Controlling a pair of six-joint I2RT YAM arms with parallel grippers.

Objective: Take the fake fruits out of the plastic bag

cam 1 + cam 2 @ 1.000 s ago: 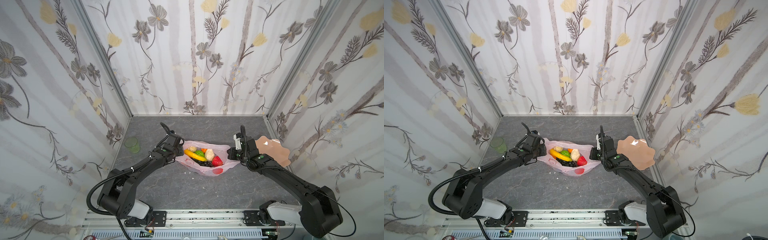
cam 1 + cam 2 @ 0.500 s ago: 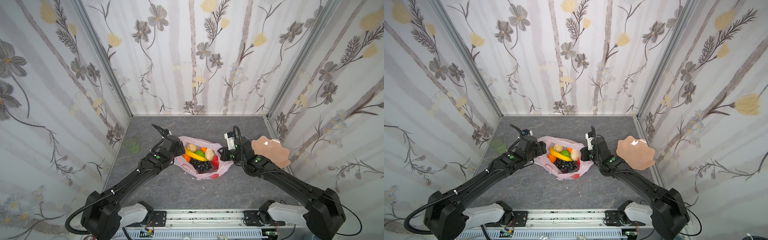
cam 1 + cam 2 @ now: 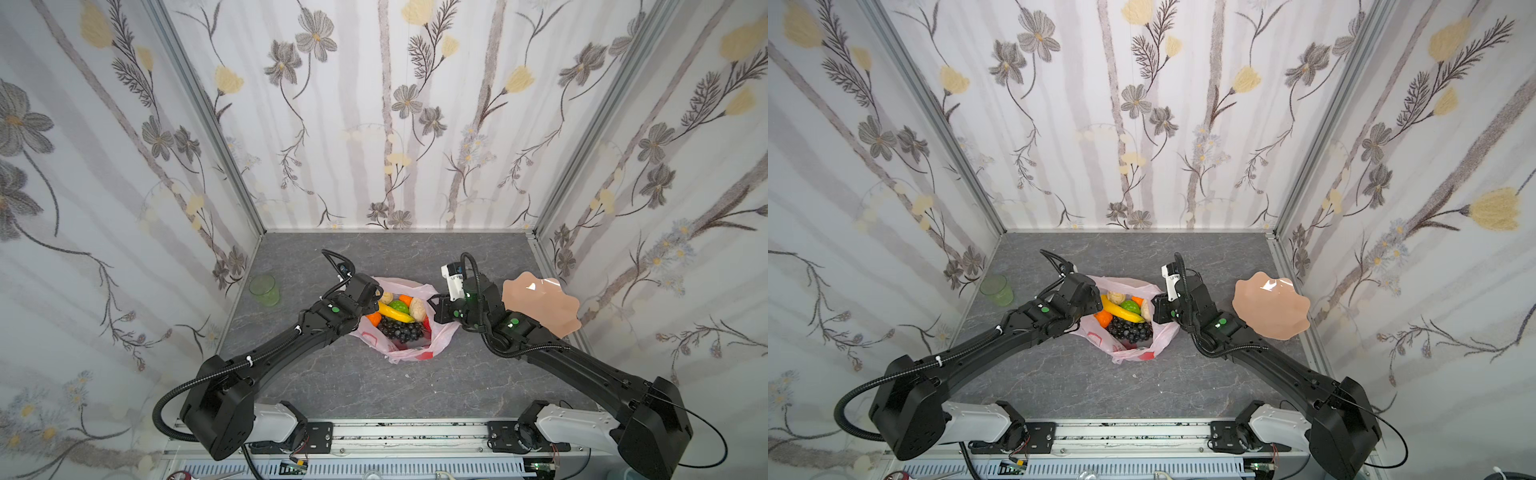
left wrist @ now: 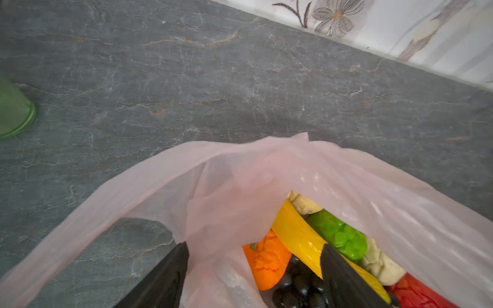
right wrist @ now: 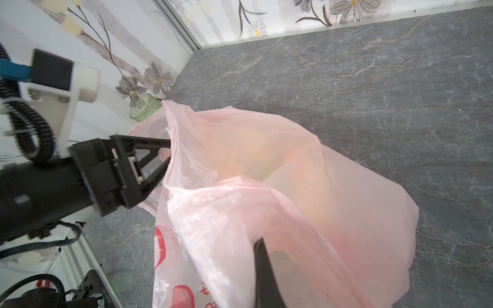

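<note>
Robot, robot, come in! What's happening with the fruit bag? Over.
Left gripper open at mouth of plastic bag. Right gripper shut on its edge. Fake fruits all inside. Bag's slack fold partly over them.

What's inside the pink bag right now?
In the plastic bag: banana, green bumpy fruit, grape bunch, two oranges, two beige pears, and part of a red apple. Whatever lies beneath this pile is covered.

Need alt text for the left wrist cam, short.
The left hand, jaws open, sits at the mouth of the pink plastic bag; inside lie a banana, an orange, a green bumpy fruit and dark grapes. A green cup stands at the edge of view on the grey table.
</note>
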